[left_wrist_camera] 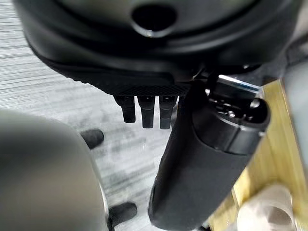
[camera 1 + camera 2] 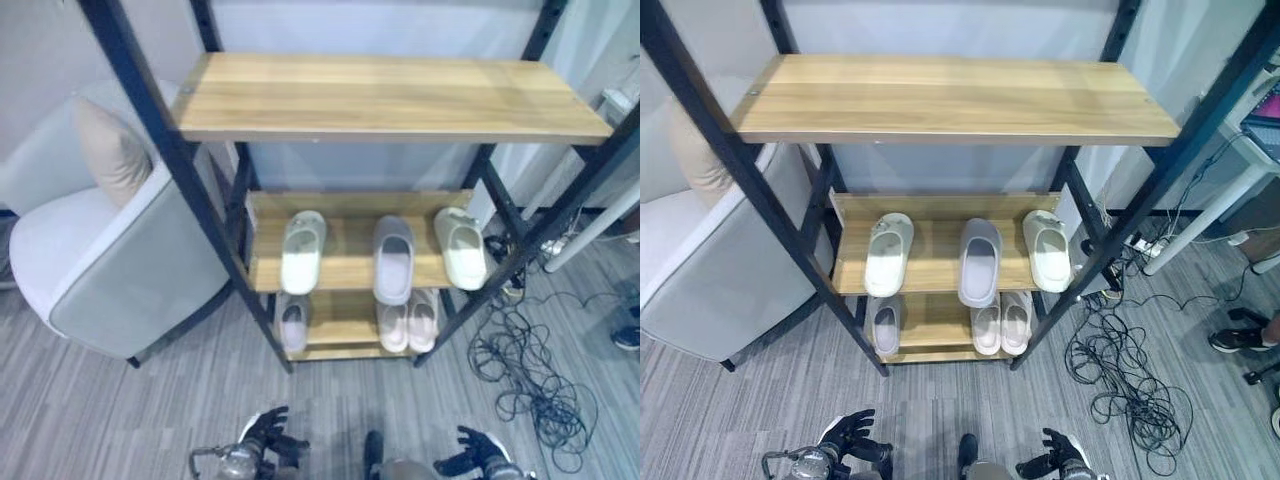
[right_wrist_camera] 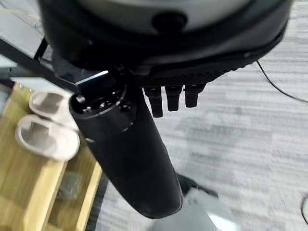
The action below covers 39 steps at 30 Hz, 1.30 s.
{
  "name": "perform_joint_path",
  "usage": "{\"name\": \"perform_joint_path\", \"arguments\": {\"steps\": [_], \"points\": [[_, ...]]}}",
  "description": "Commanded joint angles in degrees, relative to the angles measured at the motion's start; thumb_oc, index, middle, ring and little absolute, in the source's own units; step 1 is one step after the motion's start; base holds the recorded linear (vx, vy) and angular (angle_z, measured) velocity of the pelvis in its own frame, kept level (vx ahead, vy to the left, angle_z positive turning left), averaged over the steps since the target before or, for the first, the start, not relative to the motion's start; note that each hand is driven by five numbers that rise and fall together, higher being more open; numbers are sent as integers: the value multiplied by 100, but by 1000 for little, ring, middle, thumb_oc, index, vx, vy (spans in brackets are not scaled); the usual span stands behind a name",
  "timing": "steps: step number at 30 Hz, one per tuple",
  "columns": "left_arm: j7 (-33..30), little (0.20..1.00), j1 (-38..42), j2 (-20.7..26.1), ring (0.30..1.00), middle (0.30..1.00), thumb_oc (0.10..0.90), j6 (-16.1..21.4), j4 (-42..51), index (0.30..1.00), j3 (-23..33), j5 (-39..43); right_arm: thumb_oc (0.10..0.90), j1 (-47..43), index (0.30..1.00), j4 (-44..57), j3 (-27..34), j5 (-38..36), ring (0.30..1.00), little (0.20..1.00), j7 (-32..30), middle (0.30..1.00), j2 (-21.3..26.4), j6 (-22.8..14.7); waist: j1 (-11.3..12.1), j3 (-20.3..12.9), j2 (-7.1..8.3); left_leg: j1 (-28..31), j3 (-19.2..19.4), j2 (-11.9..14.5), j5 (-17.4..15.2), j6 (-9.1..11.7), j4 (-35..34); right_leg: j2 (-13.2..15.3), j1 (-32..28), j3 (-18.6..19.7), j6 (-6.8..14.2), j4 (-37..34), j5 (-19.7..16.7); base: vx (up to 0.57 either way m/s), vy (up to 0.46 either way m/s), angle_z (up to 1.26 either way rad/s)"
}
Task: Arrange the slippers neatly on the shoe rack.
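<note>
Up front in your left eye view, the shoe rack (image 2: 390,95) stands before you with a bare wooden top shelf; on its middle shelf a white slipper (image 2: 302,250) lies at the left, a grey slipper (image 2: 394,258) in the centre with its heel jutting over the front edge, and another white slipper (image 2: 461,248) at the right, angled slightly. On the bottom shelf you have a single pale slipper (image 2: 292,322) at the left and a pink pair (image 2: 408,324) side by side at the right. A grey armchair (image 2: 110,250) with a beige cushion (image 2: 108,150) sits left of the rack, and loose cables (image 2: 525,370) lie on the floor to its right. Your left hand (image 2: 270,436) and right hand (image 2: 470,452) hang low, well apart from the rack, holding nothing. Your right eye view gives the same layout. Your left wrist view shows the fingers (image 1: 147,111) straight and spread from the thumb over the floor, beside a wooden shelf edge. Your right wrist view shows its fingers (image 3: 171,98) likewise straight and empty, with the pink pair on the bottom shelf nearby.
</note>
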<state>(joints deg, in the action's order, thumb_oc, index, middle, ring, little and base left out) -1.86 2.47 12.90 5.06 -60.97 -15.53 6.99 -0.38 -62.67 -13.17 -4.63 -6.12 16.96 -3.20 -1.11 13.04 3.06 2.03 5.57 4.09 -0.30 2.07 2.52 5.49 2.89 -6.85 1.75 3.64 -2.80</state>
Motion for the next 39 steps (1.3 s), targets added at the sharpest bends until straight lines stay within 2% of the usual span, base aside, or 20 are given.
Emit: {"name": "perform_joint_path", "arguments": {"steps": [1,6,9,10,12,14,15,16,21,25,33,39], "points": [[22,900,-34,231,900,900,800,264,297,900,35,72,800,-185,900,617,-18,122,900,900,-55,900,286,-160,130,-171,103,-75,2,-147,-1148,-224,607,378,63,204,489,449,583,11,151,-38],[0,900,-123,282,900,900,800,281,253,900,121,-15,800,-197,900,923,-15,162,900,900,-48,900,279,-171,134,-166,65,81,95,-250,-1162,-337,413,488,213,257,627,618,480,-14,109,-29],[-44,900,-206,329,900,900,800,307,386,900,260,82,800,-203,900,1671,10,281,900,900,-103,900,369,-257,182,-132,14,137,218,-226,-1115,-327,301,652,279,-184,697,680,421,-54,37,-19],[-44,900,-207,328,900,900,800,306,386,900,258,82,800,-193,900,1687,14,283,900,900,-102,900,372,-247,175,-130,12,139,211,-227,-1114,-327,302,654,269,-193,698,673,418,-22,-11,-17],[-64,900,-293,282,900,900,800,300,391,900,314,12,800,-104,900,2610,106,502,900,900,-179,900,564,-336,138,-180,12,155,191,-223,-1075,-306,250,566,204,-104,661,505,412,5,-31,-16],[-68,900,-329,252,900,900,800,302,389,900,321,-5,800,-28,900,2989,159,608,900,900,-216,900,648,-350,124,-217,2,185,214,-209,-1049,-289,185,517,148,-65,641,379,412,34,-31,-2],[-68,900,-361,194,900,900,800,299,345,900,318,-103,800,106,900,3599,241,763,900,900,-231,900,737,-411,85,-291,3,234,227,-201,-1012,-276,72,460,67,-12,622,208,405,47,-30,-3],[-70,900,-366,189,900,900,800,301,343,900,311,-105,800,132,900,3629,251,767,900,900,-226,900,742,-394,89,-292,-4,248,227,-199,-1006,-275,58,457,52,-14,622,193,399,39,-21,-5],[-86,900,-377,16,900,900,800,305,410,900,225,-250,800,582,900,5147,474,1126,900,900,-237,900,964,-548,6,-429,-8,406,234,-185,-913,-218,-189,380,-226,-24,590,-146,373,39,-19,-4],[-115,900,-322,-87,900,900,800,290,420,900,108,-337,800,863,900,6026,621,1035,900,900,-196,900,954,-686,-82,-456,-22,490,255,-183,-869,-199,-321,364,-297,-25,604,-220,361,8,-3,-1],[-153,900,-327,-183,900,900,800,324,516,900,-7,-355,800,1095,900,7322,878,1039,900,900,-255,900,1033,-904,-206,-518,-51,620,331,-206,-850,-213,-478,363,-330,51,636,-257,339,3,3,-1],[-140,900,-403,-192,900,900,800,359,576,900,-63,-340,800,874,900,7539,1003,1274,900,900,-511,900,1119,-928,-190,-560,-69,676,340,-216,-830,-222,-578,374,-341,56,652,-279,328,0,0,0]]}}
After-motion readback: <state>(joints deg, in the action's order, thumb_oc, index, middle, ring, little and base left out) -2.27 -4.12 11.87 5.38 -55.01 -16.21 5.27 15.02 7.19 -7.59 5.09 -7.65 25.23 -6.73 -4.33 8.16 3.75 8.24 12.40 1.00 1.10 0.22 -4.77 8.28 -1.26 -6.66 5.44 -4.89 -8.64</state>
